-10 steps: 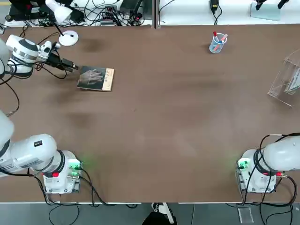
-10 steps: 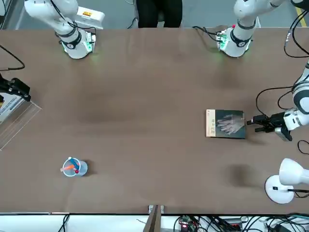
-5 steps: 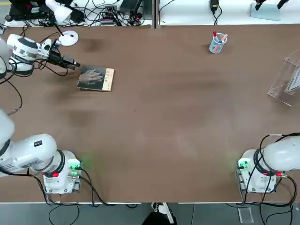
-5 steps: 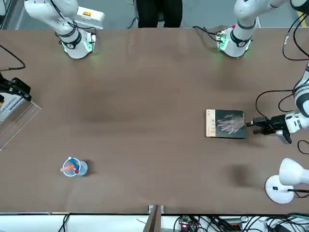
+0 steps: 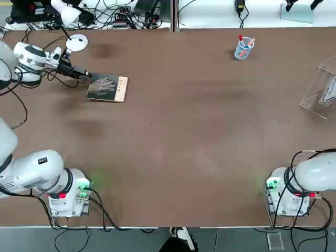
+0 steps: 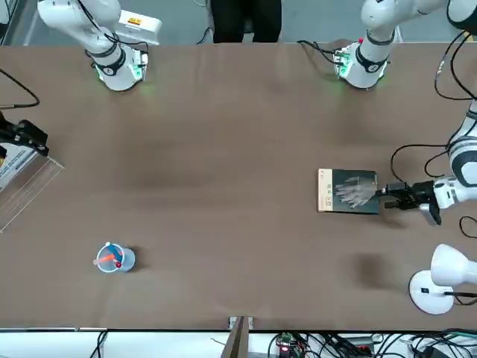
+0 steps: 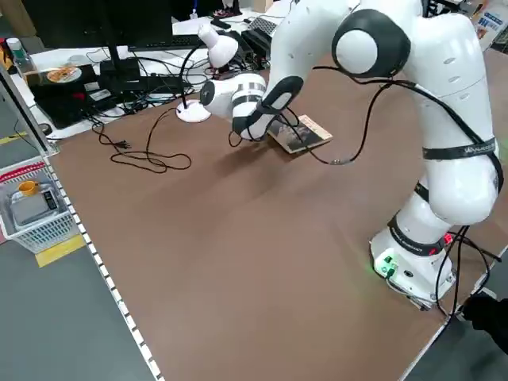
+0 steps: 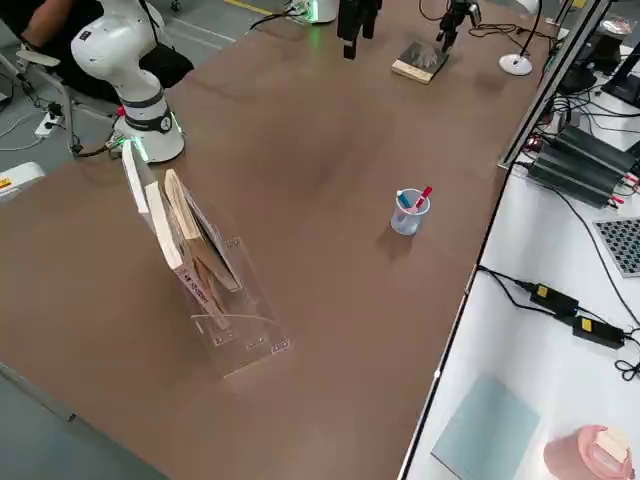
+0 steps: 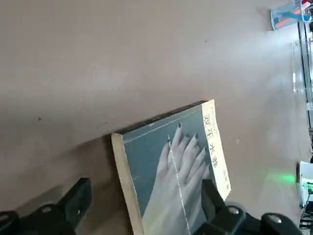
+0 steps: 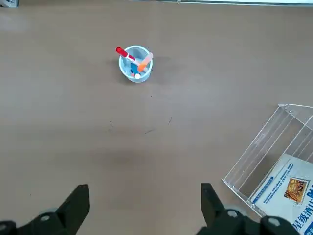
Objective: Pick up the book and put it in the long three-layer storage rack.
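Closing on the book (image 5: 107, 88), the left gripper (image 5: 85, 75) has advanced from just beside it to its near edge, jaws wide and empty. Grasp appears imminent; the storage rack (image 5: 320, 90) stands well apart from the book.

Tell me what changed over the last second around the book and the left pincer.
The left pincer, fingers open, has closed in on the book and now sits at its near corner, one finger on each side in the wrist view; nothing is gripped yet. The book lies flat where it was. The storage rack, the pen cup and the right pincer have not moved.
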Action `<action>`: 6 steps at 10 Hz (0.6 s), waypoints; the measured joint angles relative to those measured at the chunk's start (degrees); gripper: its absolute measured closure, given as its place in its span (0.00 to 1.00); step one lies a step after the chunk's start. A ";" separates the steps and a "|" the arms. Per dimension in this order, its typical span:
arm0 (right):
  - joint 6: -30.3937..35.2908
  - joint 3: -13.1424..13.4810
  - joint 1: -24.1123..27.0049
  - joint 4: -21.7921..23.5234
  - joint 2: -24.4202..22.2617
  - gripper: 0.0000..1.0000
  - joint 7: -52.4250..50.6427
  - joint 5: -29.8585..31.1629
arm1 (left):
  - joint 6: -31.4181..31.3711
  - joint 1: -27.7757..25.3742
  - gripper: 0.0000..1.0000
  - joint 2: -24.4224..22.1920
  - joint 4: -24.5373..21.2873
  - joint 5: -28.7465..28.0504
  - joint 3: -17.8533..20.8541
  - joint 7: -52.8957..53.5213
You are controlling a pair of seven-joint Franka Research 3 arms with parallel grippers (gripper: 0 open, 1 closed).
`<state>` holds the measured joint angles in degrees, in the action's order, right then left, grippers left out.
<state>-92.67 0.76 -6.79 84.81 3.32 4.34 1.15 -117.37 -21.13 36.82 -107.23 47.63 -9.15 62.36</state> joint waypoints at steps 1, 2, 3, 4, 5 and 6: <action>0.00 -0.01 0.00 0.00 0.00 0.00 0.00 0.00 | 0.03 0.01 0.01 0.19 0.15 0.00 -0.17 0.00; 0.00 -0.01 0.00 0.00 0.00 0.00 0.00 0.00 | 0.09 0.02 0.01 0.27 0.26 0.01 -0.26 0.00; 0.00 -0.01 0.00 0.00 0.00 0.00 0.00 0.00 | 0.22 0.01 0.01 0.32 0.33 0.01 -0.35 0.00; 0.00 -0.01 0.00 0.00 0.00 0.00 0.00 0.00 | 0.34 0.02 0.01 0.40 0.36 0.22 -0.49 0.00; 0.00 -0.01 0.00 0.00 0.00 0.00 0.00 0.00 | 0.39 0.04 0.01 0.54 0.38 0.96 -0.62 0.09; 0.00 -0.01 0.00 0.00 0.00 0.00 0.00 0.00 | 0.48 0.06 0.01 0.74 0.43 1.56 -0.76 0.49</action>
<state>-92.67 0.75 -6.79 84.80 3.32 4.34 1.15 -116.89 -21.07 37.56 -106.80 49.19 -9.91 62.85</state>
